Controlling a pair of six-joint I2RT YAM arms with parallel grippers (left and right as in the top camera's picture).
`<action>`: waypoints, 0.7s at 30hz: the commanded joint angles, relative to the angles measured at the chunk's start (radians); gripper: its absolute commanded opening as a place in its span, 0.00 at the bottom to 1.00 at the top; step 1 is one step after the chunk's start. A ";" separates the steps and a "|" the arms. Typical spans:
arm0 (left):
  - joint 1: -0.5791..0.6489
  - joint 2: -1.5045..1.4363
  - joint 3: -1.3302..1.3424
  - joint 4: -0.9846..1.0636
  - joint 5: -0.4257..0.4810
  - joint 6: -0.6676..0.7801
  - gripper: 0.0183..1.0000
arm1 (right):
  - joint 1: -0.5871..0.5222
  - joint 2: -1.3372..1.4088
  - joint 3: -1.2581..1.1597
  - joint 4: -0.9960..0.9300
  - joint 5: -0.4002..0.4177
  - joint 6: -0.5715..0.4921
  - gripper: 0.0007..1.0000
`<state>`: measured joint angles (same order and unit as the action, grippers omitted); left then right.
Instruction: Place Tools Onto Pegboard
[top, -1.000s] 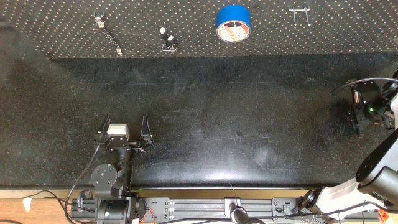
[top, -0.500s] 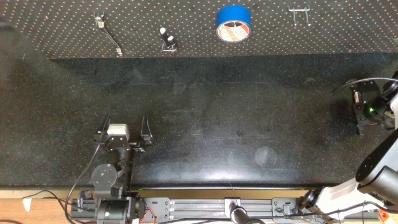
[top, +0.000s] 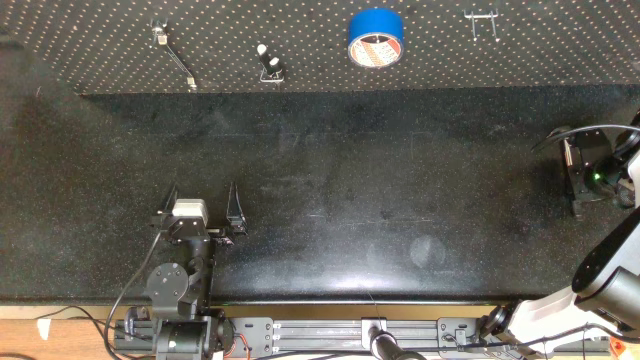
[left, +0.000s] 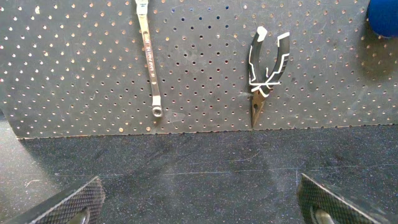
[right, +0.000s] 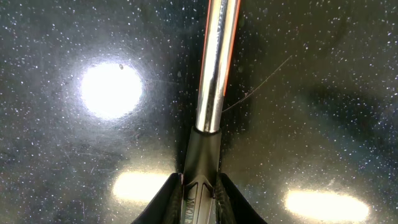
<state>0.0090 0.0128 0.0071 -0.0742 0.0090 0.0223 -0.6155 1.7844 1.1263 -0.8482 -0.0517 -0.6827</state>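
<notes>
Item: right gripper (top: 578, 182), far right of the table (top: 350, 170), clamped on a chrome-shafted tool (right: 214, 68). It has only closed its jaws in the last second, so the carry has not yet begun. Left gripper (top: 202, 208): wide, idle, unmoved.

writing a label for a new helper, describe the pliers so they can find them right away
Look at the pegboard along the far edge of the black worktop. The pliers hang on it between a slim wrench and a blue tape roll. Unlike those, they have two black handles edged in white and a pointed nose hanging down.
</notes>
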 joint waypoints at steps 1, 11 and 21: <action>0.005 -0.010 -0.002 -0.008 0.018 0.009 1.00 | -0.003 0.009 -0.010 -0.002 -0.009 0.001 0.19; 0.005 -0.010 -0.002 -0.008 0.018 0.009 1.00 | -0.003 0.009 -0.020 0.007 -0.010 0.000 0.32; 0.005 -0.010 -0.002 -0.008 0.018 0.009 1.00 | -0.003 0.009 -0.091 0.058 -0.009 0.000 0.15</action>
<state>0.0090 0.0128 0.0071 -0.0742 0.0090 0.0223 -0.6155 1.7710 1.0744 -0.7925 -0.0551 -0.6788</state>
